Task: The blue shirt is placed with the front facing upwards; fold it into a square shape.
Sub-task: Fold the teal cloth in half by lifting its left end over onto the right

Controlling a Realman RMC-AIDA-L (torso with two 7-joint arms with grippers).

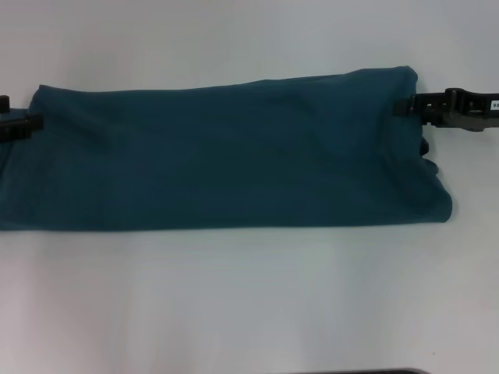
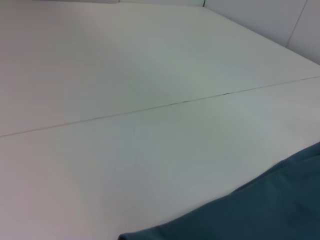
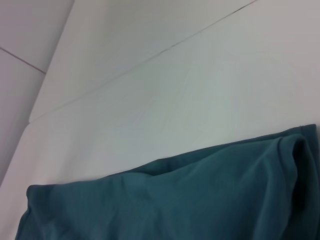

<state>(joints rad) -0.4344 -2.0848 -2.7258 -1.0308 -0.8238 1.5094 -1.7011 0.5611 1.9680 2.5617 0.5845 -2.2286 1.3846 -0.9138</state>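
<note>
The white table (image 1: pixel 249 312) carries the blue shirt (image 1: pixel 226 156), folded into a long band (plain teal side up, no print showing) stretched across it from left to right. The left gripper (image 1: pixel 35 122) sits at the band's far left corner, the right gripper (image 1: pixel 401 106) at its far right corner; whether either pincer clamps the cloth cannot be told.
</note>
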